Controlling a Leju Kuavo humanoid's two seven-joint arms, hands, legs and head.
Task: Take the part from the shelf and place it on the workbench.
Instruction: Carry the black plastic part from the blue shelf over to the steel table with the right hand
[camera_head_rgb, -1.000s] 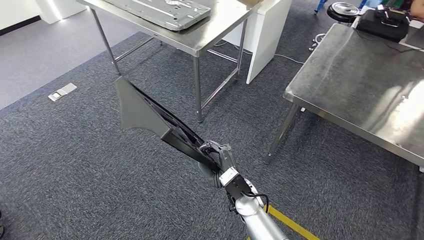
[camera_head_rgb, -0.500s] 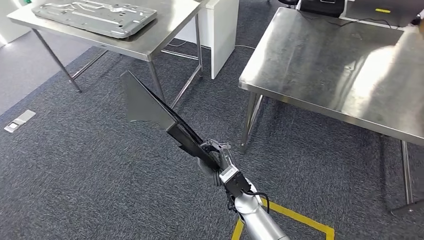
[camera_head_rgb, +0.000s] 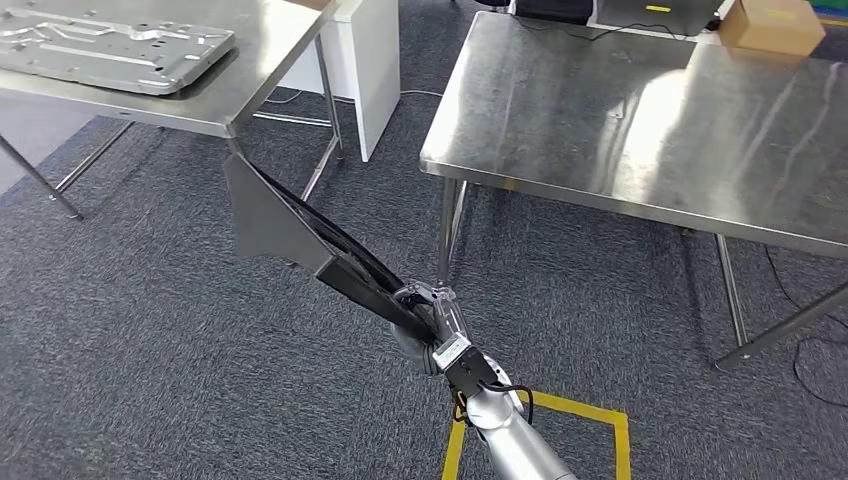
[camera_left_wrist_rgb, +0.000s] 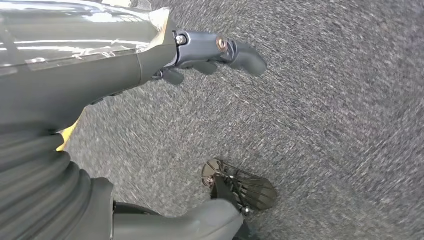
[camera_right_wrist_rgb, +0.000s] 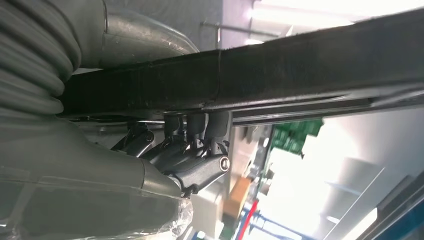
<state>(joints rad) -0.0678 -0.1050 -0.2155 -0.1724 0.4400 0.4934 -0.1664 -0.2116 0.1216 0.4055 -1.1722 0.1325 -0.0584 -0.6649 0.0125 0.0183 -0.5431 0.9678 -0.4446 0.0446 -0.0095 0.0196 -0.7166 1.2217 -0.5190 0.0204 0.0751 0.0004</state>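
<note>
The carpet (camera_left_wrist_rgb: 325, 100) is smeared by motion blur in the left wrist view. The grey metal panel (camera_head_rgb: 110, 50) is cut off by the head view's edge, as is the cardboard box (camera_head_rgb: 775, 22). The right hand's fingertips (camera_right_wrist_rgb: 195, 122) are hidden behind the black part (camera_right_wrist_rgb: 300, 65)

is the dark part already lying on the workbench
No, the right hand holds the dark part in the air above the carpet, left of the steel workbench.

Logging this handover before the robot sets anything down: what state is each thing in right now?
Black part: held in the air, tilted, over the carpet.
Right hand: grips the part's near end.
Left hand: holds nothing, fingers apart, above the carpet.
Right workbench: near part bare.
Metal plate: flat on the left table.
</note>
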